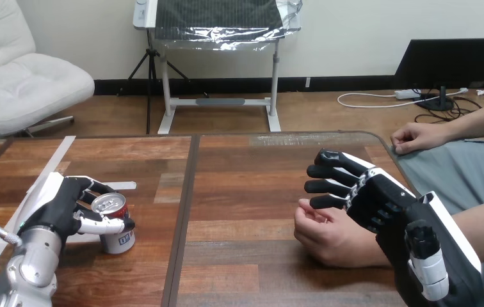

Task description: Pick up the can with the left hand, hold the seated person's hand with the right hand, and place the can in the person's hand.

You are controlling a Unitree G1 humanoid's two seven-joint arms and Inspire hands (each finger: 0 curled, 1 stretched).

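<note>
The right hand point(387, 208) comes in from about 5 o'clock, its palm turned toward the camera, over the wrist of the person's nearer hand point(326, 233) and its fingers point(329, 171) reaching out toward 10 o'clock above that hand. They are only slightly bent and relaxed, not wrapped round anything, and the thumb point(426, 262) points up toward 12 o'clock on the near side. Whether the hand actually touches the wrist cannot be told. The person's nearer hand rests on the table point(239, 192) at about 4 o'clock, loosely curled, its knuckles pointing toward 9 o'clock. At about 8 o'clock the left hand point(60, 204) is closed round the can point(116, 238), with the thumb across the can's near side and the fingers curled behind it. The can stands upright on the table with its silver top showing. At 2 o'clock the person's farther hand point(419, 137) rests, loosely curled, at the table's far right edge, well apart from the can.
</note>
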